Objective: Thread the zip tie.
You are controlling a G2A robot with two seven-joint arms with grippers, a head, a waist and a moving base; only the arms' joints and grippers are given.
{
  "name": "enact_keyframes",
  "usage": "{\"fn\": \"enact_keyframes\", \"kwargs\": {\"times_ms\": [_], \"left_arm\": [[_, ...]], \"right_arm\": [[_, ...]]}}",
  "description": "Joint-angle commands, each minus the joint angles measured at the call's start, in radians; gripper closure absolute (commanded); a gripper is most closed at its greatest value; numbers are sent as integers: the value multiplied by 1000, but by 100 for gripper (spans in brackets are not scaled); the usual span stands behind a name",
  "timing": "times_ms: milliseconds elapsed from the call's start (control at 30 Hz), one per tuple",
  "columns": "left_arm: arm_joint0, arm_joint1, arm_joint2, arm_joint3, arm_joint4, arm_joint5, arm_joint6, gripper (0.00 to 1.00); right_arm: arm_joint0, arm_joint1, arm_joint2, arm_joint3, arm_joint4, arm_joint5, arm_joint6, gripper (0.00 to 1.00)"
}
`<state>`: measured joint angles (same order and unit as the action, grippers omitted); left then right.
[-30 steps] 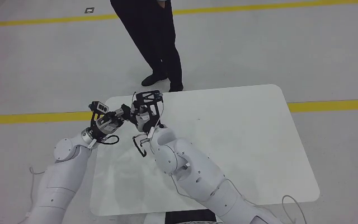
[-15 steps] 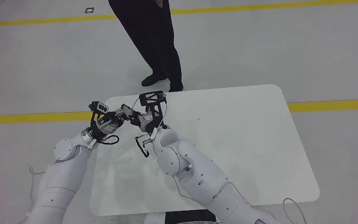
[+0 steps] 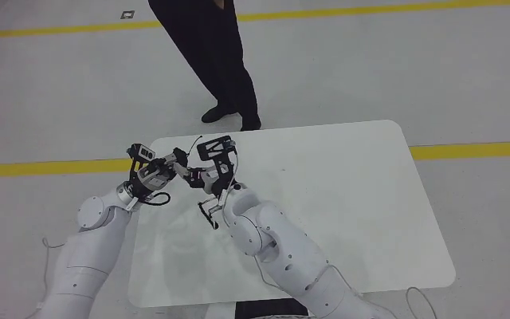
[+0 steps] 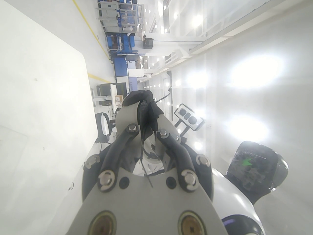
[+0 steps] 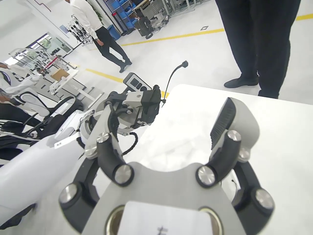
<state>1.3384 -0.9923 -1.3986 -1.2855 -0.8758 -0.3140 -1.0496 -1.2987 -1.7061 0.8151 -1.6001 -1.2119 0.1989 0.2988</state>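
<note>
Scene at the far-left corner of the worktop (image 3: pixel 343 207), seen from above and from both wrists.

Both arms gather at this one corner. The rounded corner edge lies directly beneath them. From there, a broad stretch of white surface runs to the worktop's right edge and near edge.

The left tool (image 4: pixel 143 100) hangs at the corner's outer edge, partly beyond the worktop. Its fingers are pressed together and pinch the zip tie (image 5: pixel 171 78).

The right tool (image 5: pixel 168 110) sits just inside the corner, over the worktop. Its fingers are spread wide with nothing between them. It faces the left tool and stands near it but apart, and it does not touch the strap.

The zip tie is black and thin. Its long axis runs through the left tool's grip. The head end projects past the fingertips and rises above the corner in a gentle curve that bends toward the worktop's far edge. The pointed tail runs back between the fingers toward the wrist.

Hard to make out:
- The stretch of strap clamped between the dark pads is hidden.
- In the top view only the strap's projecting end shows, as a thin dark curve.
- In the right wrist view, one finger of the right tool overlaps the left arm's linkage, so its tip cannot be separated.
</note>
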Motion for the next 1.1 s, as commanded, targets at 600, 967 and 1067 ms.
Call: {"fn": "enact_keyframes", "kwargs": {"times_ms": [600, 967, 1067], "left_arm": [[-4, 11, -56, -26, -150, 332, -14, 100], [1, 7, -70, -41, -373, 654, 124, 100], [8, 13, -37, -43, -449, 654, 143, 100]], "right_arm": [[-54, 92, 49, -51, -358, -136, -91, 0], [122, 197, -98, 55, -358, -21, -106, 0], [209, 245, -205, 90, -358, 63, -109, 0]]}}
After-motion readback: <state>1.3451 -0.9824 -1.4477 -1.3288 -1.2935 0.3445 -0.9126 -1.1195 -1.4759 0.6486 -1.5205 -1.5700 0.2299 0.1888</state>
